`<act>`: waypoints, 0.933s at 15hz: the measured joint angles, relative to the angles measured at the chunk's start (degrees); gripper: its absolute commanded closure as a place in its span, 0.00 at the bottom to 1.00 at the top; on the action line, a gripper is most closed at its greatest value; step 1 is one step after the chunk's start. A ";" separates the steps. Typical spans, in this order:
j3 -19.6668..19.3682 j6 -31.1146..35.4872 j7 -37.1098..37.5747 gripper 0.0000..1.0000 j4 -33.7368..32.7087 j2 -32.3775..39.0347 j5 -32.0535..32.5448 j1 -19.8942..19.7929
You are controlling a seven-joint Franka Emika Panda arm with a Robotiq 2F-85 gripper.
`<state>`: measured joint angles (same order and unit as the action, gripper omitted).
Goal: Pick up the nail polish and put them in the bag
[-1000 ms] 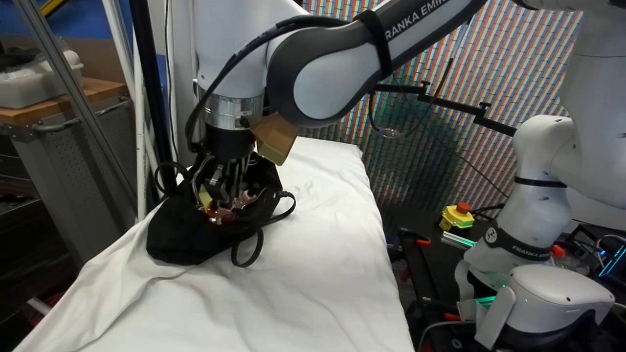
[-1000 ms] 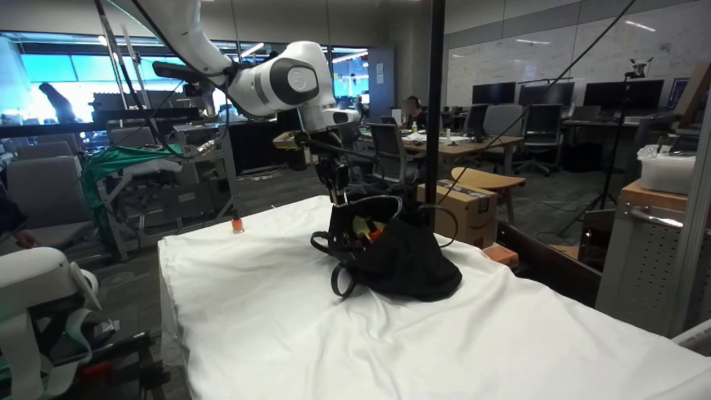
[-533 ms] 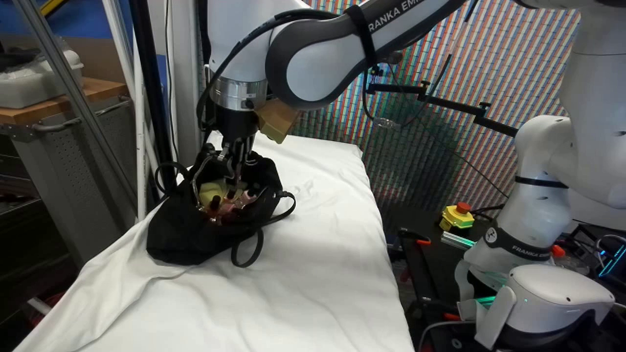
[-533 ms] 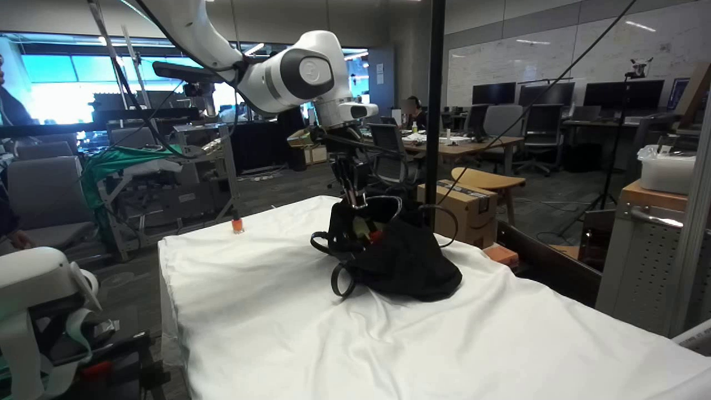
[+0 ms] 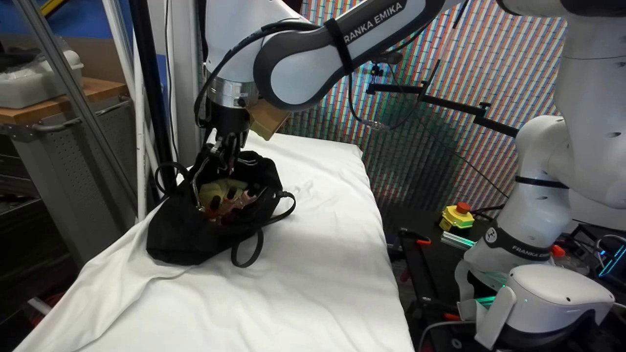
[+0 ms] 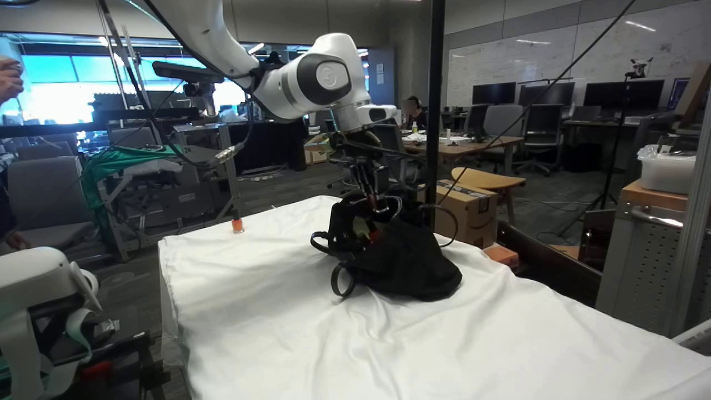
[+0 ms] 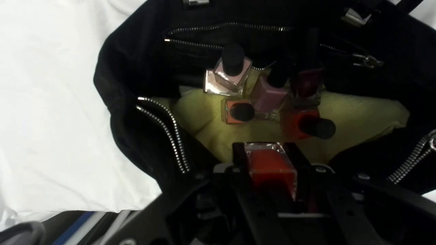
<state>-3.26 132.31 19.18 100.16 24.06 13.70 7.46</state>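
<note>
A red nail polish bottle (image 7: 270, 165) sat low in the middle of the wrist view, its clear glass end toward the top of the frame, the fingers (image 7: 297, 158) clamped on its two sides. Behind it gaped the black bag (image 7: 114, 81), its yellowish-green inside showing at mid-frame. More polish was in the bag: a pale pink bottle (image 7: 235, 68) overlapping a shiny rose one (image 7: 218, 84) at upper centre, a pink one (image 7: 270, 93) and a dark red one (image 7: 308, 81) to their right, an orange one (image 7: 238, 111) and a bright red one (image 7: 304, 124) below these. In both exterior views the fingers pointed down at the bag's mouth; whether they were below its rim could not be told. The bag rested on the white-covered bench (image 6: 266, 311), where, in an exterior view, an orange-red bottle (image 6: 238, 224) stood upright near the edge at left, well apart from the bag. The arm (image 6: 311, 83) slanted down from the upper left of that frame.
</note>
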 measured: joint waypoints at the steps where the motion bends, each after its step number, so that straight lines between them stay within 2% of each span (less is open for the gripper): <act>1: -0.22 0.18 0.00 0.34 -0.89 0.82 0.00 -0.03; 3: -0.54 0.28 0.00 0.29 -2.78 2.50 0.00 -0.18; 7: -0.86 0.28 0.00 0.02 -5.74 5.06 0.00 -0.50; 14: -0.89 -0.23 -0.14 0.00 -6.57 5.89 0.00 -0.44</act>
<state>-4.15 132.08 19.04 93.59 29.95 13.70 7.02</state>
